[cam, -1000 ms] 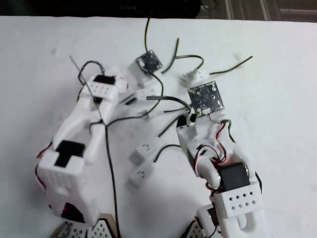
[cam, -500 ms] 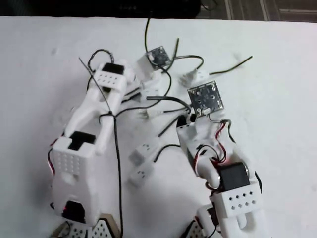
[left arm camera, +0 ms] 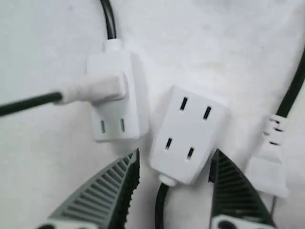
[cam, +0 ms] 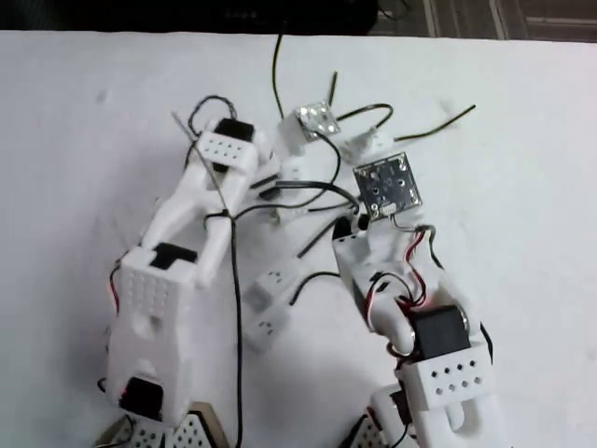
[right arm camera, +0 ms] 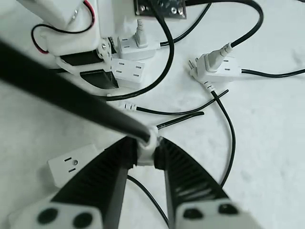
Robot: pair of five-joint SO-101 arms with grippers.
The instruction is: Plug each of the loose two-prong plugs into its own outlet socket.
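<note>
Right claw (right arm camera: 145,141) around white plug (right arm camera: 144,151)

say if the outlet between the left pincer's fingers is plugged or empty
Empty: all four slots of the outlet are bare, with no prongs in them.

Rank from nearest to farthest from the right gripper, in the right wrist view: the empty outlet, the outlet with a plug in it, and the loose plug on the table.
1. Loose plug, on the table just ahead of the right gripper and its held plug.
2. Empty outlet, farther out, between the left gripper's open fingers.
3. Outlet with a plug in it, just beyond that.
</note>
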